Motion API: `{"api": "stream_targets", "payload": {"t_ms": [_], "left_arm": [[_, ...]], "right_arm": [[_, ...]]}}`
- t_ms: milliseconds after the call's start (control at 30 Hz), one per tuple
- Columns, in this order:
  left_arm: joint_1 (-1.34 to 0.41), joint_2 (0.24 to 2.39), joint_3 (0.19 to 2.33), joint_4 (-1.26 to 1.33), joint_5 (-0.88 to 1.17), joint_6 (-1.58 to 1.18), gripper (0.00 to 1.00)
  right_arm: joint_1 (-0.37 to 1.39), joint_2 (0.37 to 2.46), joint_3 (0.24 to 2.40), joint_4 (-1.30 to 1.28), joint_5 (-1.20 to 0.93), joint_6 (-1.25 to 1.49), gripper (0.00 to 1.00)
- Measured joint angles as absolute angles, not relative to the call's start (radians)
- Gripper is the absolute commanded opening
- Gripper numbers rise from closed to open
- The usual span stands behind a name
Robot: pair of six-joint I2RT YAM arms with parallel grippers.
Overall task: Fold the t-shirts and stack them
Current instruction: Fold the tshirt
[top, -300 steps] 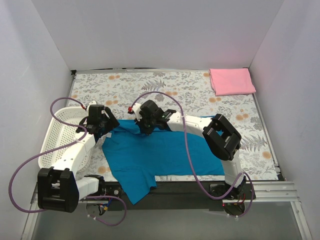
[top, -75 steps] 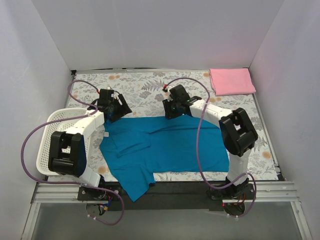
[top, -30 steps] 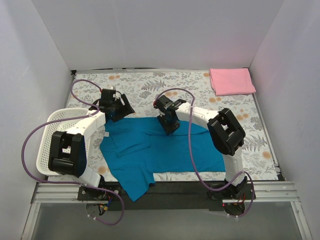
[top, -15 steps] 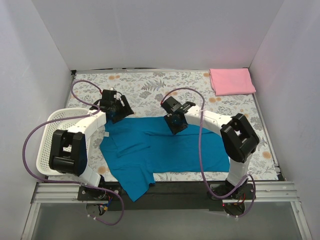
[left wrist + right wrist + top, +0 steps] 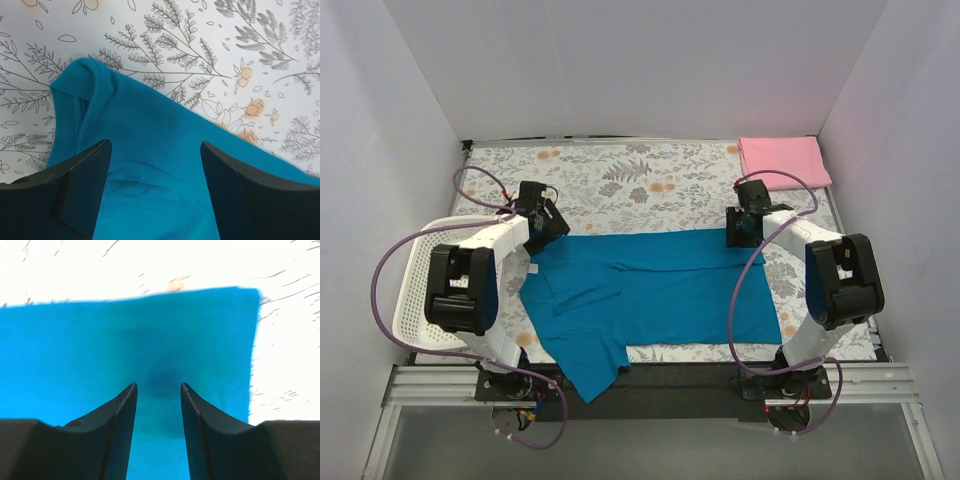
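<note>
Teal t-shirt [image 5: 650,290] lies partly folded beneath our left pincer [image 5: 154,150] and right pincer [image 5: 158,386], both released, so we likely fold next, clenching the corners below them.

Teal t-shirt [image 5: 650,290] partly folded mid-table; pink t-shirt [image 5: 783,162] apparently folded, far-right corner

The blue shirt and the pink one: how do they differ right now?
The teal-blue shirt lies across the middle of the table with its far side folded over; the pink shirt sits folded into a rectangle in the far right corner. Even so, the teal one covers far more table than the pink. The left gripper and right gripper are over the teal shirt's far edge; neither is at the pink. Both are plain cloth.
</note>
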State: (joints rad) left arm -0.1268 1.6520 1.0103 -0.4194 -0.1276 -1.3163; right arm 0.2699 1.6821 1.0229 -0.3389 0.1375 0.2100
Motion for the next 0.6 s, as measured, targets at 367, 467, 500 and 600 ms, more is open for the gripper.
{"api": "stream_targets", "payload": {"t_ms": [367,467,500,600], "left_arm": [[-0.127,1.834,1.161,-0.475,-0.159,-1.321,0.71],[-0.127,1.906,1.256,-0.492,-0.158,-1.325,0.71],[-0.127,1.933,1.295,-0.502,-0.157,-1.326,0.71],[-0.127,2.022,1.416,-0.505,-0.149,-1.33,0.71]], "right_arm": [[0.118,1.784,1.047,-0.173,0.041,0.216,0.46],[0.086,1.837,1.1,-0.142,0.017,0.224,0.47],[0.075,1.859,1.127,-0.133,0.008,0.226,0.46],[0.043,1.937,1.22,-0.117,-0.009,0.226,0.47]]}}
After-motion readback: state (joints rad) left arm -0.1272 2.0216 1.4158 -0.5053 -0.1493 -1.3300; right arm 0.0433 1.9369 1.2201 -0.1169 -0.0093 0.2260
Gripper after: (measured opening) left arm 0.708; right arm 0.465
